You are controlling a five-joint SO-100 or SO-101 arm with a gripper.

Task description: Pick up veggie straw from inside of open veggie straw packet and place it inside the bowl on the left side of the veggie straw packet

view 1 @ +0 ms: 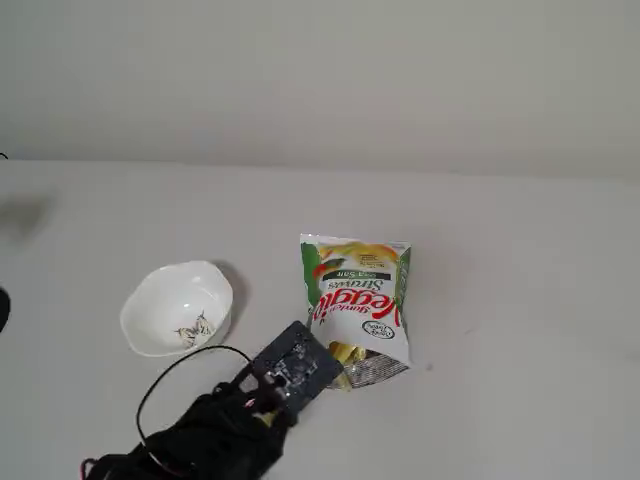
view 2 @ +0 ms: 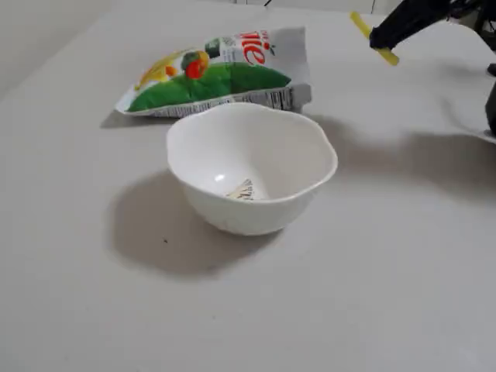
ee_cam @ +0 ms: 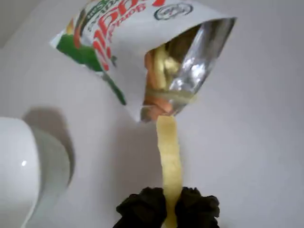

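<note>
Black end effector (ee_cam: 170,209) at wrist view's bottom edge, clamped on veggie straw (ee_cam: 169,156) | straw clear of veggie straw packet (ee_cam: 142,52) mouth | bowl (view 2: 252,167) empty, drop pending

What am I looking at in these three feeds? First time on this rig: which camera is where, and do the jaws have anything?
It is one small robot arm on a pale table. One fixed view looks down on the table from above; the arm is the dark shape at the bottom. Another fixed view sits low beside the bowl, which looks empty. The wrist view rides on the arm, just behind the gripper.

On the table lie the bowl and the open veggie straw packet, with more straws inside. The jaws are shut on a pale yellow veggie straw, which is out of the packet but near its mouth, not over the bowl.
</note>
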